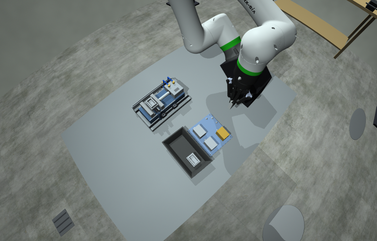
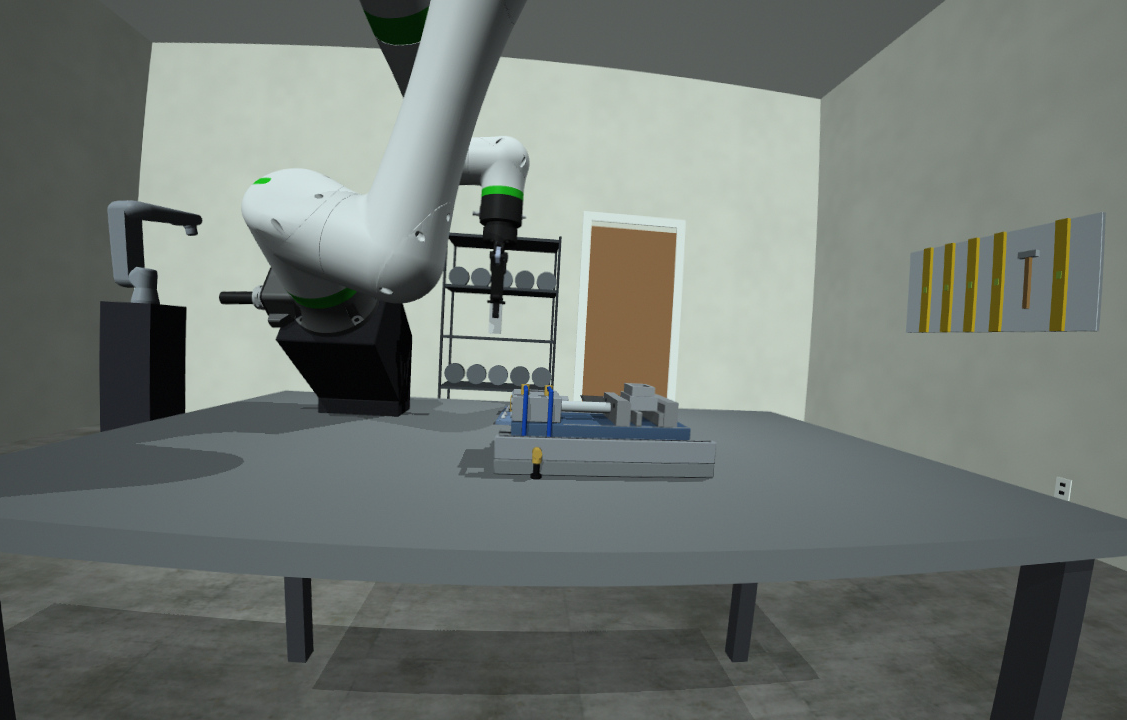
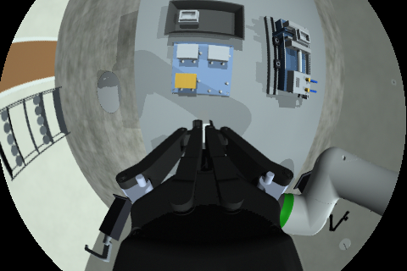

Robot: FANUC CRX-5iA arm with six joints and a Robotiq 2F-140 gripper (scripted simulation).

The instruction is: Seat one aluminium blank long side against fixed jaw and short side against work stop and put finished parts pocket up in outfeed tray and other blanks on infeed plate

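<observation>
Grey table [image 1: 117, 167] on a mottled concrete floor, brown door [image 2: 630, 308] and a shelf rack [image 2: 557, 304] of round stock at the back wall. High over the table, near the arm's black base [image 1: 266, 82], the gripper [image 1: 231, 106] — fingers pinched fully together, clenched on nothing, pointing down. Well apart from it, the blue infeed plate [image 1: 212, 121]: two aluminium blanks [image 1: 199, 131] [image 1: 210, 143] lying flat, one brass blank [image 1: 222, 133] flat at the plate's edge nearer the arm. Touching the plate's far side, the dark outfeed tray [image 1: 173, 143], one finished part [image 1: 193, 159] flat on its floor, pocket up. Further off, the vise [image 1: 161, 103], with a pocketed grey piece [image 1: 151, 103] sitting near its end away from the blue hoses [image 1: 167, 80]; whether it rests in the opening, cannot tell. From the wrist view, closed fingertips hanging well short of the plate.
</observation>
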